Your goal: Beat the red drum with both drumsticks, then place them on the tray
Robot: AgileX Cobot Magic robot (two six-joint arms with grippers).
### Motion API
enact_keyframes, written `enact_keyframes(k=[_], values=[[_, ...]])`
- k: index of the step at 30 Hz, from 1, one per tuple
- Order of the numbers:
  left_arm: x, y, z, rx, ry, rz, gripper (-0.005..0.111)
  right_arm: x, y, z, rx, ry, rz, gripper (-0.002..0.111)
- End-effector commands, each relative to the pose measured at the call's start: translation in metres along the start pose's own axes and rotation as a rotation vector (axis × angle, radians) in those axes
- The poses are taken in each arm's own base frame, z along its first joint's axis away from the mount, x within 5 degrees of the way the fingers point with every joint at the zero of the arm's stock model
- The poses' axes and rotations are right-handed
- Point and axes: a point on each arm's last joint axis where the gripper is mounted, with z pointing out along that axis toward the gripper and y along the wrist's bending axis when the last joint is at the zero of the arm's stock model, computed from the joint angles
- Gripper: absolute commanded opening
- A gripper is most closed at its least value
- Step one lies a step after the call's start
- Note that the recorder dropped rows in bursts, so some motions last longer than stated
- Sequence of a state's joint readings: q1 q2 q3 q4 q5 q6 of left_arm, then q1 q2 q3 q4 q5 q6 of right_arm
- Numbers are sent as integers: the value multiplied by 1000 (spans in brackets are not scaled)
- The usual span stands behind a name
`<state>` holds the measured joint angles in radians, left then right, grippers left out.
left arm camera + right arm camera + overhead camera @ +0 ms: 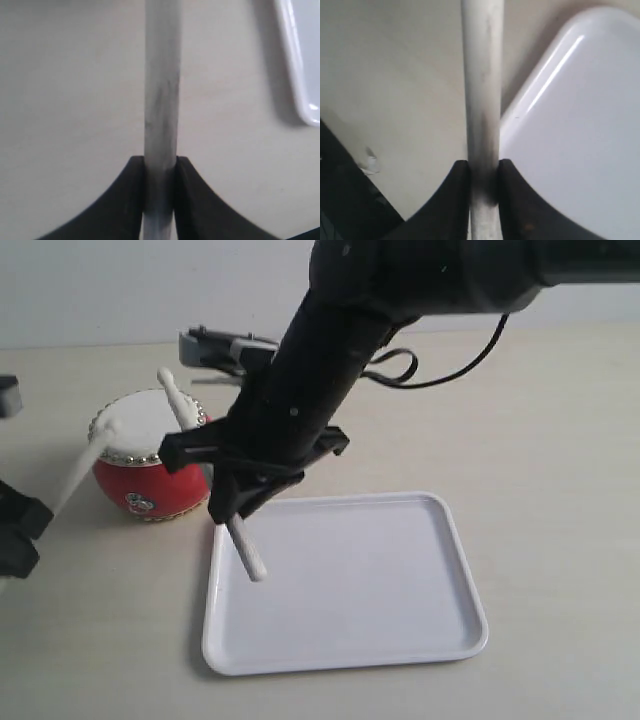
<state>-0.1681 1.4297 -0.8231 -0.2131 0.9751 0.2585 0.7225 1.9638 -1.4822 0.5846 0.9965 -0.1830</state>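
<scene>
The red drum (150,483) with its off-white skin stands left of the white tray (360,585). My right gripper (236,495) is shut on one of the drumsticks (249,558), which slants steeply. The stick's upper tip is above the drum's right rim and its lower end is over the tray's left edge. The right wrist view shows this drumstick (481,85) clamped between the black fingers (457,190) beside the tray (580,125). At the far left, my left gripper (22,525) is shut on the other drumstick (82,468), blurred, reaching the drum's left rim. It appears again as a drumstick (161,90) in the left gripper (160,165).
The grey device (225,348) near the drum is part of my right arm, and a black cable (400,368) loops beside the right arm. A tray corner (300,60) shows in the left wrist view. A dark shape (340,205) fills one corner of the right wrist view.
</scene>
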Motion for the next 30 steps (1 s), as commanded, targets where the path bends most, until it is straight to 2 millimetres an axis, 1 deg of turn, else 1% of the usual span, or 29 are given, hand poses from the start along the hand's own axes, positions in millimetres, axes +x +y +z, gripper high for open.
enact_keyframes(k=[1,3,5,8,12,15,17,19,20,21,22,23,24,25,26,27,28,29,30], values=[[0,3,26,26,125,-24,0,3,22,-41,-25,-103,-48,0],[-3,2,21,30,113,-22,0,2,22,-43,-21,-126,-64,0],[-6,-1,10,38,85,-18,0,0,17,-34,-11,-115,-62,0],[-7,-7,-15,51,32,-5,0,-3,9,-10,-53,-60,-39,0],[0,-15,-46,52,-58,18,0,-5,-7,34,-117,22,32,0],[7,-17,-61,36,-115,34,0,-1,-22,63,-117,100,78,0],[10,-19,-66,31,-136,39,0,3,-23,69,-140,152,105,0],[8,-18,-66,27,-152,38,0,5,-20,66,-157,175,101,0],[6,-17,-62,24,-160,35,0,5,-16,59,-165,174,83,0],[-1,-13,-51,13,-182,22,0,5,-5,41,-178,153,39,0],[-4,-11,-41,14,-172,12,0,5,1,29,-183,135,15,0],[-8,-9,-23,40,-114,-15,0,7,12,5,-178,91,-31,0],[-9,-7,-12,54,-70,-30,0,7,18,-8,-167,62,-58,0],[-11,-5,6,77,18,-47,0,9,27,-29,-150,3,-100,0],[-11,-4,15,84,63,-47,0,9,30,-38,-139,-30,-117,0],[-13,-1,29,95,129,-48,0,9,34,-50,-120,-85,-140,0],[-14,0,37,100,155,-53,0,8,34,-51,-109,-108,-144,0],[-14,1,38,103,167,-55,0,6,32,-48,-100,-116,-141,0],[-13,0,36,108,178,-52,0,3,27,-41,-88,-111,-133,0]])
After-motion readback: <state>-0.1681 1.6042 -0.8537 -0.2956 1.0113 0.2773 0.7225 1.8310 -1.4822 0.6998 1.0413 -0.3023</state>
